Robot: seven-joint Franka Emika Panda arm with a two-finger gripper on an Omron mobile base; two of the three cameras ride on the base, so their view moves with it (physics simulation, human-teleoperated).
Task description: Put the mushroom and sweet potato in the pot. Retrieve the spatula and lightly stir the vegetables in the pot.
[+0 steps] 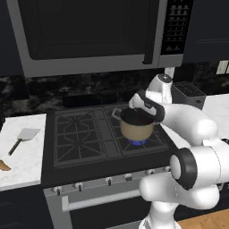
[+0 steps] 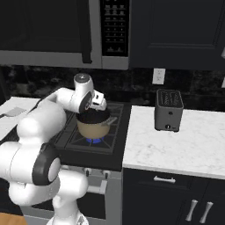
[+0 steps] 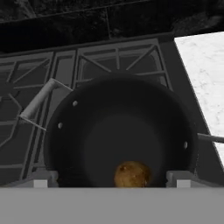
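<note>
Tool: I see my tool (image 3: pixel 112 178) hanging right over the pot, its two tips spread wide near the rim on either side, nothing between them and nothing touched.
Mushroom: the mushroom (image 3: pixel 132 174) lies on the dark pot floor, at the bottom of the hand view, between the tips and below them, clear of both.
Pot: the pot (image 1: pixel 137 129) stands on the front right burner of the stove (image 1: pixel 89 134), with a blue flame (image 1: pixel 137 142) showing under it. I see one metal handle (image 3: pixel 38 105) sticking out over the grate in the hand view; the other is just a sliver at the right edge.
In the way: my own wrist and forearm (image 1: pixel 154 105) lean over the pot's back rim and hide part of its opening in both base views.
Spatula: the spatula (image 1: pixel 23 138) lies flat on the left desk (image 1: pixel 27 161), well apart from the pot, the left half of the cooktop between them.
Sweet potato: the sweet potato (image 1: pixel 4 166) is at the left edge of the left base view, on the same desk, nearer the front than the spatula and cut off by the frame.
Above: a microwave (image 1: pixel 89 36) hangs over the stove.
Right side: a toaster (image 2: pixel 168 110) stands on the right desk (image 2: pixel 184 145), apart from the pot.
</note>
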